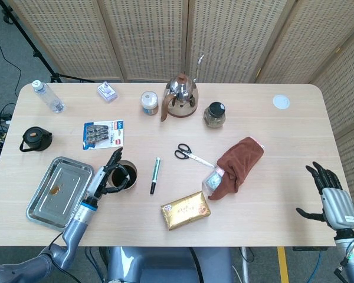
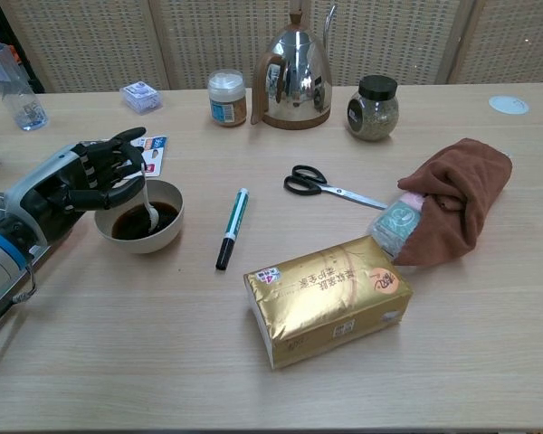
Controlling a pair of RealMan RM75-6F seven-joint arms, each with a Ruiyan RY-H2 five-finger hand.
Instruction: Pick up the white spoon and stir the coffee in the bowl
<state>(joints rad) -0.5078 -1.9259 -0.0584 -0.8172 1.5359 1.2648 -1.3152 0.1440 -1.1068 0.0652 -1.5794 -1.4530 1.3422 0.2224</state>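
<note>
White spoon point(image 2: 148, 206) in coffee visible chest view; right robot hand point(image 1: 330, 197) head view only.

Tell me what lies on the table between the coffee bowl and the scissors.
A green-capped marker lies between bowl and scissors, touching neither; both views show it.

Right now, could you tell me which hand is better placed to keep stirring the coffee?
Left. The left hand holds the white spoon in the bowl; the right hand hangs open at the table's right edge.
</note>
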